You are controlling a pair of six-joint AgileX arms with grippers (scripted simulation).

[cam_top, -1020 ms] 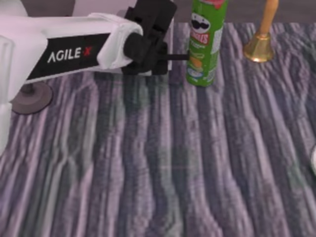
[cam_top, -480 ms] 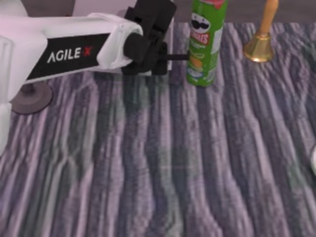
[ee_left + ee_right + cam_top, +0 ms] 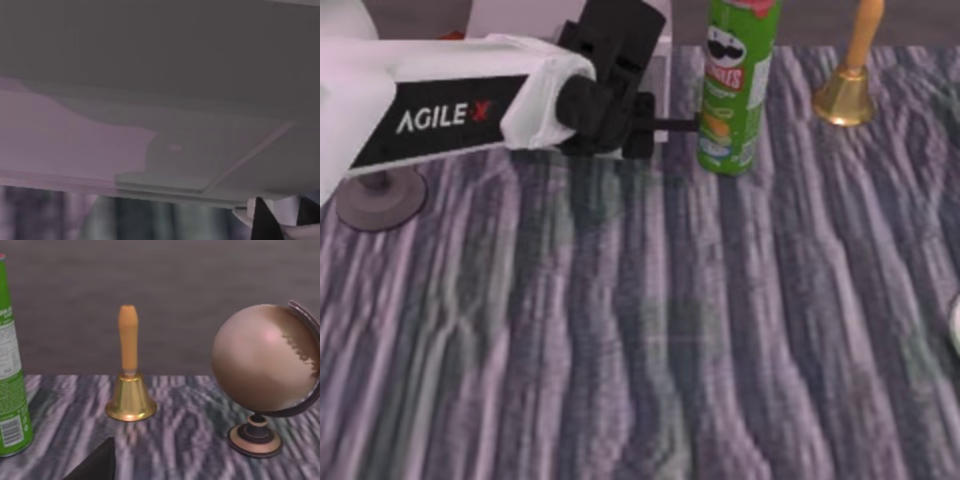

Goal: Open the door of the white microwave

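The left tool (image 3: 665, 125) reaches in at the far edge of the desk (image 3: 720, 330), its dark fingers pointing along the desk's far edge toward the green Pringles can (image 3: 735, 85). The white microwave (image 3: 520, 18) stands right behind and partly beneath the tool's body, mostly hidden by the arm from above. In the left wrist view the door (image 3: 165, 100), a flat pale panel with a greyish window, fills almost the whole picture, so it lies right in front of the tool and very near. Whether the fingers are apart, together or clamped on the door's edge, I cannot tell; only a dark tip shows at the corner of that view. The relation that matters: the door's long axis seems to run roughly along the tool's reach, with the can just past the fingertips, so a swing outward probably has to draw toward the near side of the desk. The left arm is far nearer. The right arm is parked off to the right, its camera facing a brass bell (image 3: 131, 400) and a globe (image 3: 262, 365).
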